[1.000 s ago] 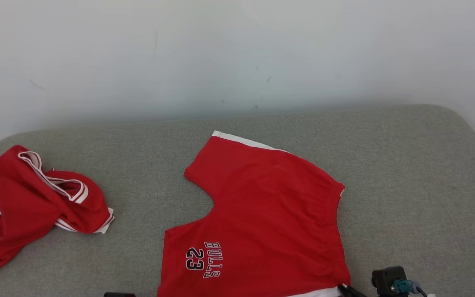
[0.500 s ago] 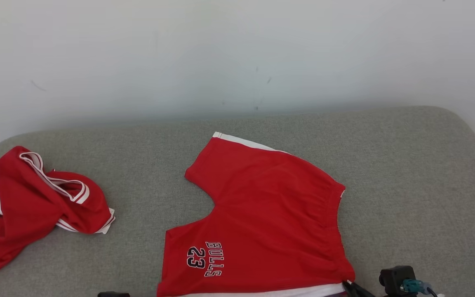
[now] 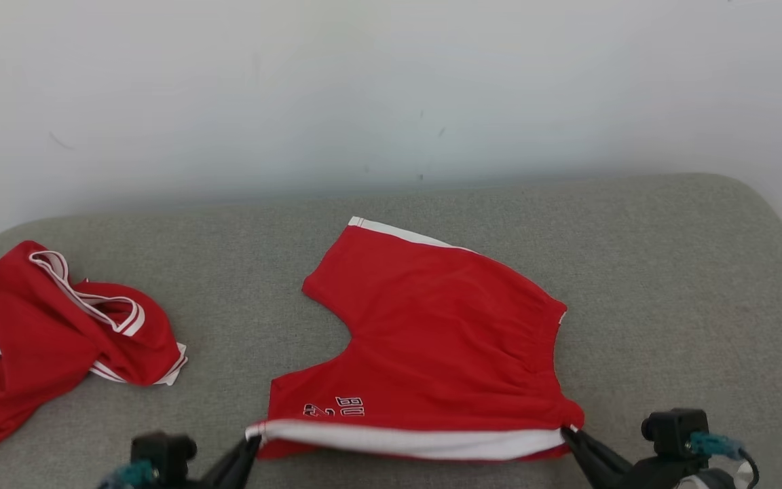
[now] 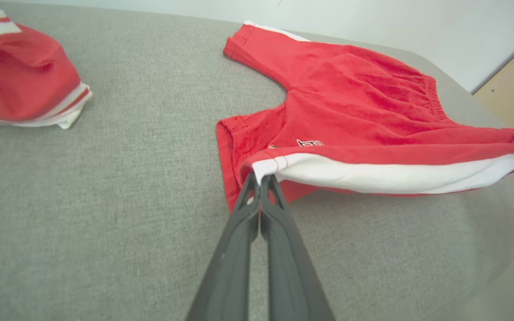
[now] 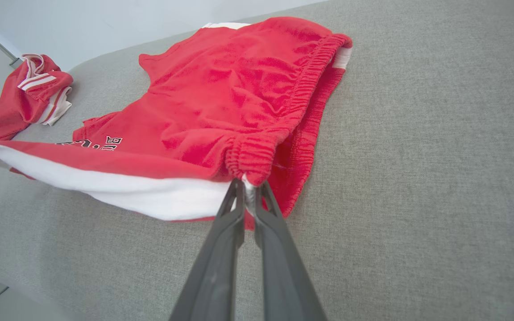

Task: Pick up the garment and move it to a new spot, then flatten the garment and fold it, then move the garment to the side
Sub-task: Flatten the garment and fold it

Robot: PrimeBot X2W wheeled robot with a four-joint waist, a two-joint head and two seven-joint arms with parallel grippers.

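Pinching the two near corners of the red shorts point(image 3: 445, 339), the left claw point(image 4: 260, 178) and right claw point(image 5: 248, 183) are both clamped tight on cloth, holding that near edge raised off the middle of the grey surface point(image 3: 669, 285), probably so it can fold over the far half.

Our left claw point(image 3: 252, 443) sits at the lower left of the head view and our right claw point(image 3: 566, 432) at the lower right, both angled inward and up, each pinched tight on the garment point(image 3: 445, 339).
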